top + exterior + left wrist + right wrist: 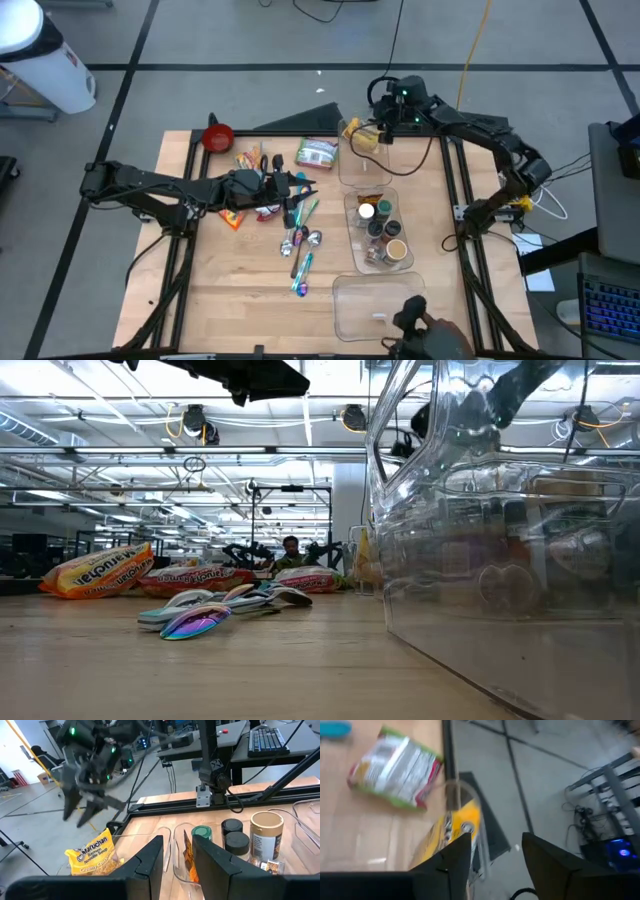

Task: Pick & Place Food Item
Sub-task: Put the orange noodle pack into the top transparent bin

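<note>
A yellow noodle packet (pixel 362 138) (pixel 92 854) (pixel 451 832) lies at the far end of a clear bin (pixel 352 172) at the table's far middle. My right gripper (pixel 374 130) (pixel 495 840) (pixel 82 812) hangs open just above the packet and clear of it. A green and red snack packet (pixel 317 152) (pixel 395 767) lies flat on the table left of that bin. My left gripper (pixel 300 188) (pixel 177 842) waits open above the loose packets and utensils at the table's middle, pointing toward the bins, with nothing between its fingers.
A second clear bin (pixel 380 230) holds jars and bottles; a third (pixel 372 305) stands at the near edge. Spoons and cutlery (pixel 302 245) (pixel 200 618), orange packets (pixel 232 216) (pixel 100 570) and a red bowl (pixel 217 136) lie on the left half.
</note>
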Controlling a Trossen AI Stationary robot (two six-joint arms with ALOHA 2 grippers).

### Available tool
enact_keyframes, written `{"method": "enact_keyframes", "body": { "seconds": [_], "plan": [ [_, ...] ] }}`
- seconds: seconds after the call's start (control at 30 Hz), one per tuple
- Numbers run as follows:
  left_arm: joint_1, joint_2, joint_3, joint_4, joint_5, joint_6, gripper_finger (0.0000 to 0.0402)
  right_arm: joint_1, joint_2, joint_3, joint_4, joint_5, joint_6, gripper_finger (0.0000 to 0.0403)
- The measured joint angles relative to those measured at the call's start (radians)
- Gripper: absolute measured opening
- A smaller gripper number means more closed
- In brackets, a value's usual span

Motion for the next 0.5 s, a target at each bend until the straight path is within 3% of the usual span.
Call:
{"method": "enact_keyframes", "body": {
  "seconds": [0.1, 0.23, 0.4, 0.5],
  "plan": [
    [0.0, 0.0, 0.0, 0.0, 0.0, 0.0, 0.0113, 0.022, -0.07, 0.0, 0.009, 0.033, 0.1, 0.0178],
    [0.0, 0.0, 0.0, -0.001, 0.0, 0.0, 0.0113, 0.06, -0.169, 0.0, 0.012, 0.022, 0.358, 0.0174],
    [0.0, 0.0, 0.0, -0.046, -0.007, -0.028, 0.0113, 0.122, -0.297, -0.03, -0.032, -0.18, 0.605, 0.0165],
    [0.0, 0.0, 0.0, -0.154, -0.104, -0.108, 0.0113, 0.177, -0.377, -0.121, -0.018, -0.324, 0.662, 0.0165]
  ]
}}
